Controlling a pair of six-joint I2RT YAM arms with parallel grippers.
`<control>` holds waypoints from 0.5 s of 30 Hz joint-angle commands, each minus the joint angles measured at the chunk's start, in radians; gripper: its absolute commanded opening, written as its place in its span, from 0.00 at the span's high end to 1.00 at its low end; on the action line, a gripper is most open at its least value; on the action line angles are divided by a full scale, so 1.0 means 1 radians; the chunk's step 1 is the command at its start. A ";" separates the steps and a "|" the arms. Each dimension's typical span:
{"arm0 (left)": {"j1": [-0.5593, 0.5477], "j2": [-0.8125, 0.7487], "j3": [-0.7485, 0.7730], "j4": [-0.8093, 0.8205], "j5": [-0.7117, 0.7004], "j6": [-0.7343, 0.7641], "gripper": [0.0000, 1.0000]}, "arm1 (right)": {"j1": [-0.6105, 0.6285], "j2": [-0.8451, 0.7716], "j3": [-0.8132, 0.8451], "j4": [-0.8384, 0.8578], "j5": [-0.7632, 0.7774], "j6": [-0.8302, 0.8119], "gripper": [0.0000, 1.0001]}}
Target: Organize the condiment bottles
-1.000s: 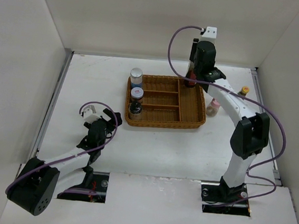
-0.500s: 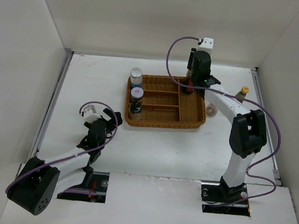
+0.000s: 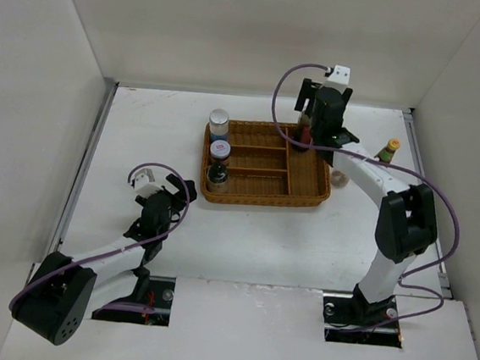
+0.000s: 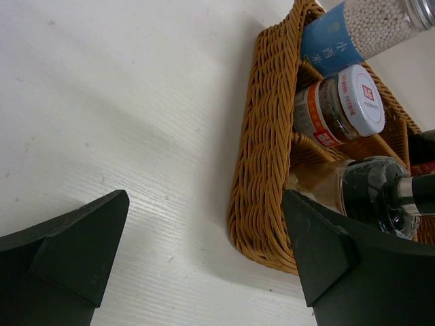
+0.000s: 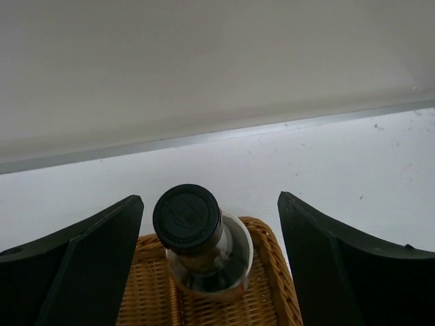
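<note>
A brown wicker tray (image 3: 261,186) sits mid-table. Its left compartment holds a blue-labelled jar (image 3: 219,123), a white-lidded jar (image 3: 221,150) and a dark-capped shaker (image 3: 218,175). The tall clear black-capped bottle (image 5: 187,216) stands upright in the tray's back right corner (image 3: 305,136). My right gripper (image 5: 211,200) is open above it, with a gap between each finger and the cap. A green yellow-capped bottle (image 3: 387,150) stands right of the tray. The pink-capped shaker (image 3: 340,178) is partly hidden behind the right arm. My left gripper (image 4: 205,197) is open and empty over the table, near the tray's front left corner (image 4: 262,170).
White walls close in the table at the back and on both sides. A metal strip runs along the back wall's foot (image 5: 272,129), just beyond the tray. The right arm (image 3: 368,171) reaches over the tray's right edge.
My right gripper has opened and let go of the tall black-capped bottle, which now stands in the tray's back right corner. The left arm has not moved.
</note>
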 commanded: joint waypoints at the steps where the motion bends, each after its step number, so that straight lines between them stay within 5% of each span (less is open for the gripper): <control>1: -0.004 -0.016 0.014 0.045 0.006 0.004 0.00 | 0.010 -0.137 0.005 0.030 -0.011 0.012 0.11; 7: -0.002 -0.022 0.012 0.045 0.011 0.004 0.00 | -0.017 -0.374 -0.173 0.018 0.002 0.033 0.03; 15: -0.010 -0.025 0.014 0.045 0.019 0.004 0.00 | -0.299 -0.630 -0.498 -0.062 0.176 0.174 0.03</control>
